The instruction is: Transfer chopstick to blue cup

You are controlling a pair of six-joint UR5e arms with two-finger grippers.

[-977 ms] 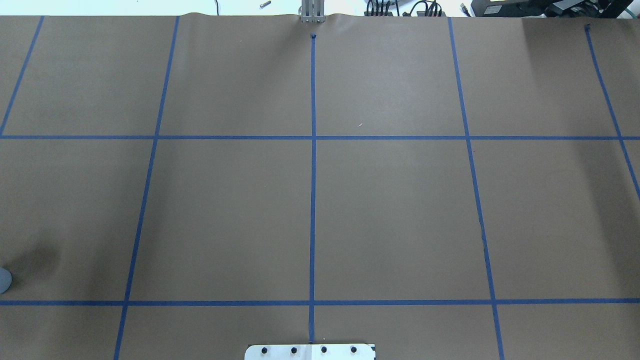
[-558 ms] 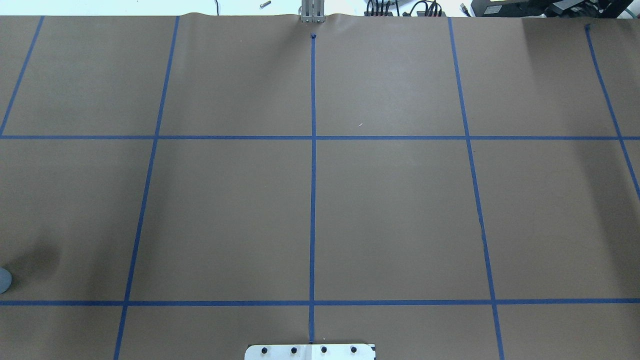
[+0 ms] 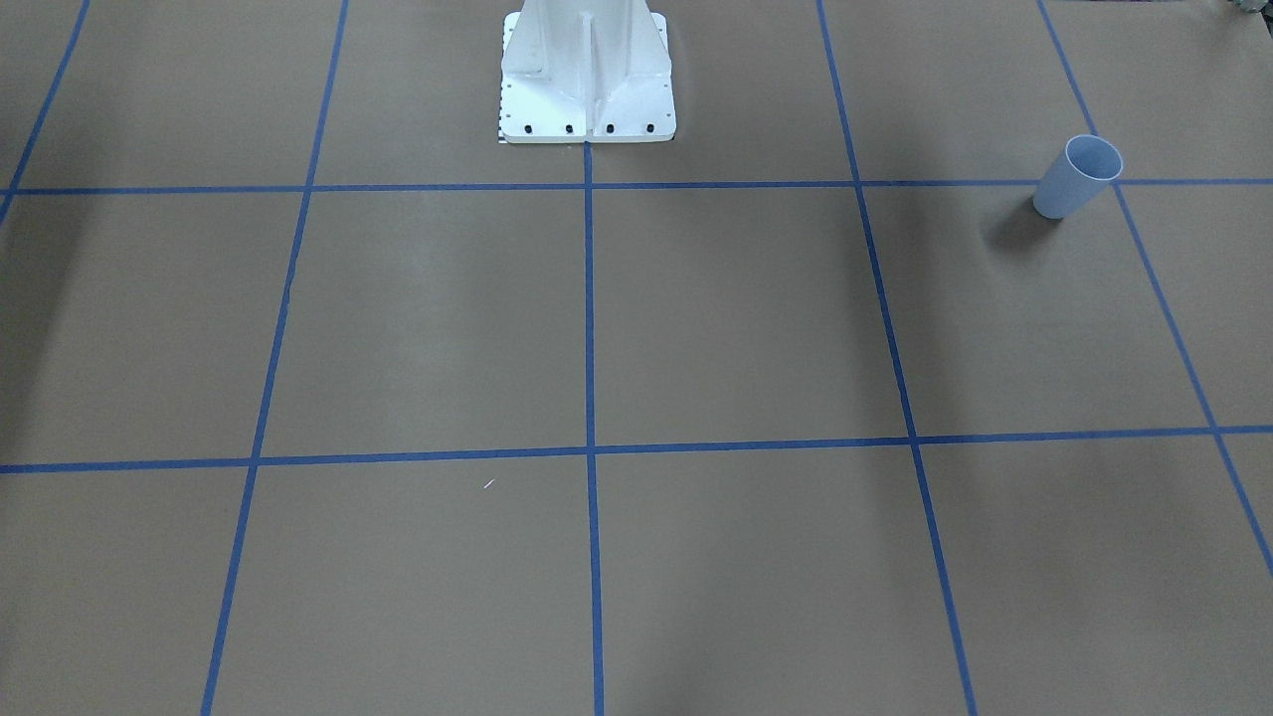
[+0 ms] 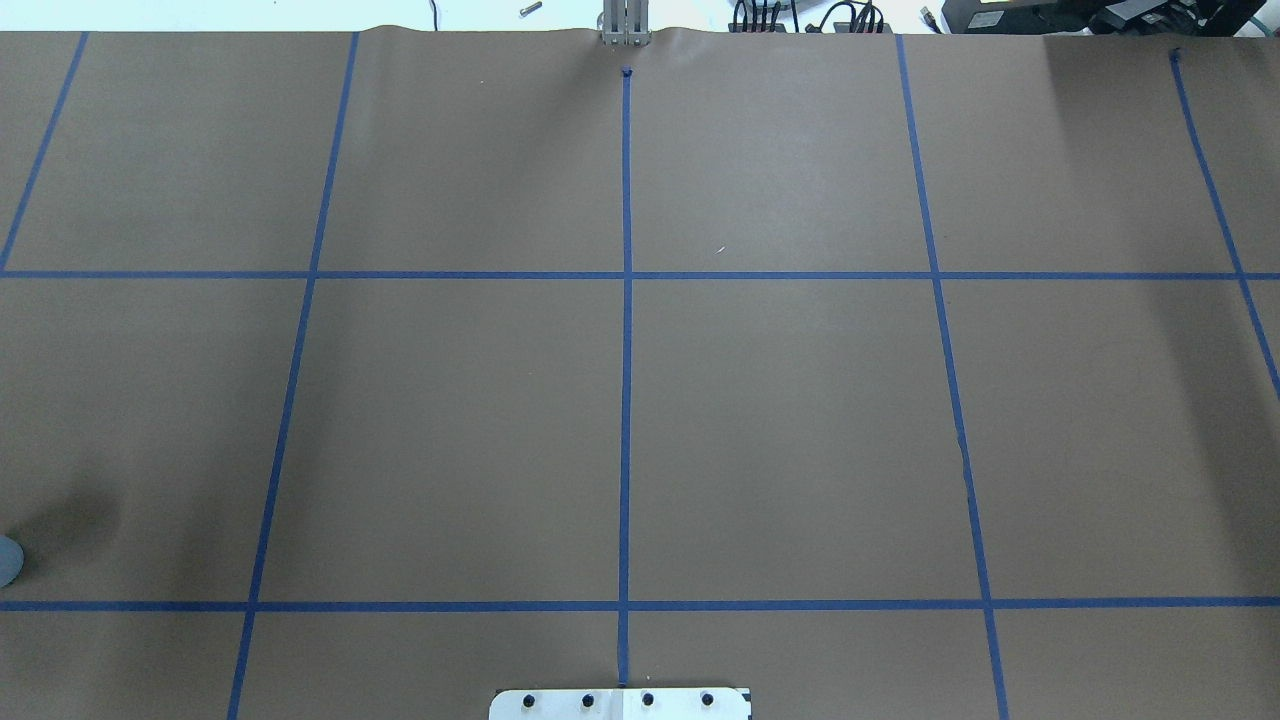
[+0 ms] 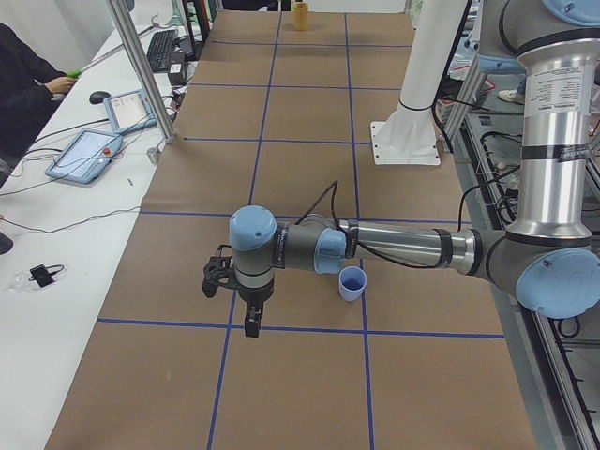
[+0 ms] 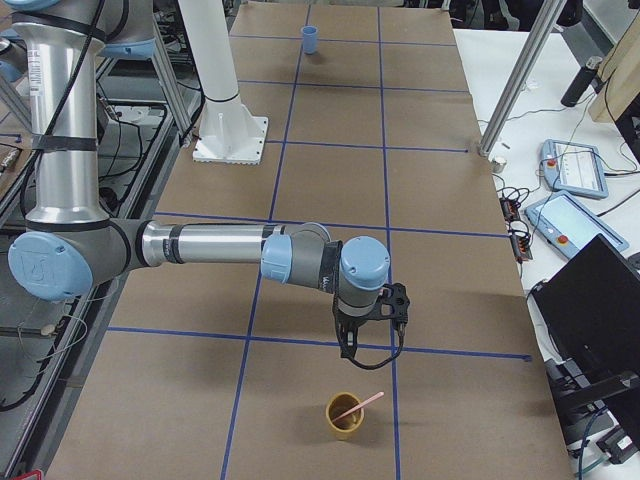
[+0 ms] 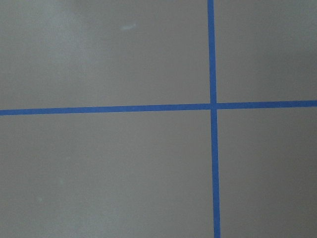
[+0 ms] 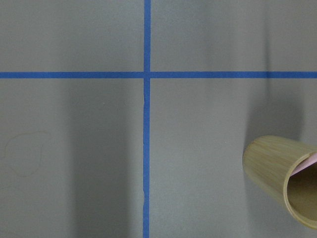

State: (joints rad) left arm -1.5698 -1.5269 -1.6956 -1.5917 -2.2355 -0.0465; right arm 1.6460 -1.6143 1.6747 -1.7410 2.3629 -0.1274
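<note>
The blue cup stands upright on the brown table paper, on my left side; it also shows in the exterior left view, far off in the exterior right view, and as a sliver in the overhead view. A pinkish chopstick leans in a bamboo cup; its tip shows in the right wrist view. My left gripper hangs over the table beside the blue cup. My right gripper hangs just behind the bamboo cup. I cannot tell whether either is open or shut.
Blue tape lines divide the brown paper into squares. The white robot base stands at the table's middle edge. A tiny white fleck lies on the paper. Tablets and cables lie on the white side bench.
</note>
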